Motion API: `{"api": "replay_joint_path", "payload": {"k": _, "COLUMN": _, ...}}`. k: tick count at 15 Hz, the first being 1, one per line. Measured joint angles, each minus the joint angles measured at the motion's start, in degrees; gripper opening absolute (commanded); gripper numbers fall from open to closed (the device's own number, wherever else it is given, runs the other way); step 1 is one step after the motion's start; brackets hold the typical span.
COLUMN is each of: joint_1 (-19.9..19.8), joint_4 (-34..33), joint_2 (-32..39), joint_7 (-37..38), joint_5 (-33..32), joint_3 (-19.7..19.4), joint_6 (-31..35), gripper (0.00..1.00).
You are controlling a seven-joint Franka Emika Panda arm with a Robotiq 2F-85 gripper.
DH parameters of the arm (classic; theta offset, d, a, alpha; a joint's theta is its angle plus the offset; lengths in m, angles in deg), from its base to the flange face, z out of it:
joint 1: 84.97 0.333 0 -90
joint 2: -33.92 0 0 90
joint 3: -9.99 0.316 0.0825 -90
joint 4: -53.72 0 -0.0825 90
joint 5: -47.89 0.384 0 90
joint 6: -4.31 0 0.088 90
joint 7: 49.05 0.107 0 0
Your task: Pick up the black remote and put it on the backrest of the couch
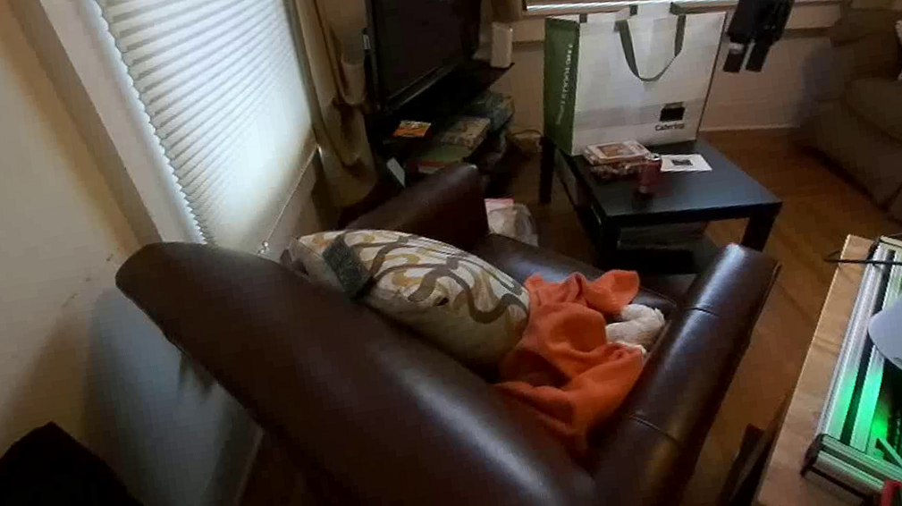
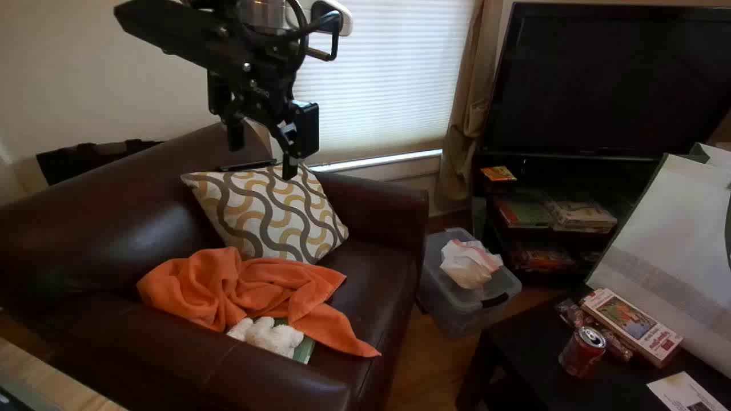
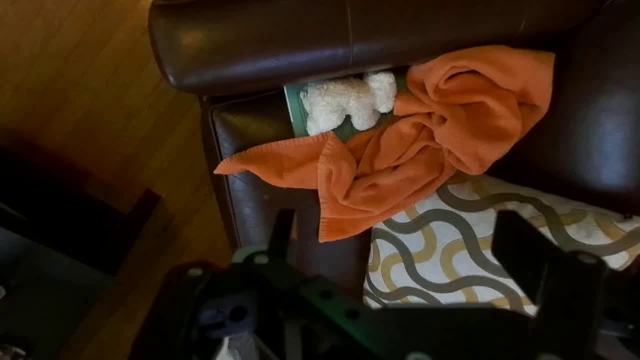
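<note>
Your wooden floor (image 3: 95, 65) carries the brown leather couch (image 1: 403, 405), the low black table (image 1: 695, 196) and, near the couch in an exterior view, a clear plastic bin (image 2: 460, 311). On that table you have a large white bag (image 1: 619, 113) standing upright, a red drink can (image 2: 581, 354) upright near it, and a white printed sheet (image 2: 682, 393) lying flat. Between can and bag you see a picture-fronted box (image 2: 634, 325) and a reddish packet (image 2: 617, 346); whether the box touches the table, you cannot tell.

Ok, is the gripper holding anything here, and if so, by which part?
Nothing is held: the gripper is open and empty. What looks like the remote rests at the top of the cushion.
</note>
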State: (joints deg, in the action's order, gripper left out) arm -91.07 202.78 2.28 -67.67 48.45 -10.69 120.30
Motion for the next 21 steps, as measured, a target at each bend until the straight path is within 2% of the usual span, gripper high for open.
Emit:
{"api": "replay_joint_path", "payload": {"k": 6, "joint_1": -0.11, "joint_4": -0.01, "joint_2": 0.00, "joint_7": 0.00, "joint_5": 0.00, "joint_3": 0.17, "joint_6": 0.00, "gripper": 1.00}}
{"api": "replay_joint_path", "payload": {"k": 9, "joint_1": 0.53, "joint_4": -2.31, "joint_2": 1.90, "joint_7": -0.02, "joint_5": 0.15, "joint_3": 1.85, "joint_6": 0.00, "gripper": 1.00}}
{"api": "replay_joint_path", "payload": {"k": 13, "joint_1": 4.66, "joint_4": -13.91, "joint_2": 11.76, "joint_7": -0.02, "joint_5": 0.25, "joint_3": 7.98, "joint_6": -1.59, "gripper": 1.00}}
{"api": "replay_joint_path", "payload": {"k": 18, "joint_1": 8.70, "joint_4": -30.60, "joint_2": 26.50, "joint_7": 0.02, "joint_5": -0.50, "joint_3": 17.28, "joint_6": -9.90, "gripper": 1.00}}
{"api": "replay_joint_path", "payload": {"k": 21, "joint_1": 10.25, "joint_4": -40.31, "joint_2": 35.52, "joint_7": -0.60, "joint_5": -2.05, "joint_3": 20.94, "joint_6": -15.02, "gripper": 1.00}}
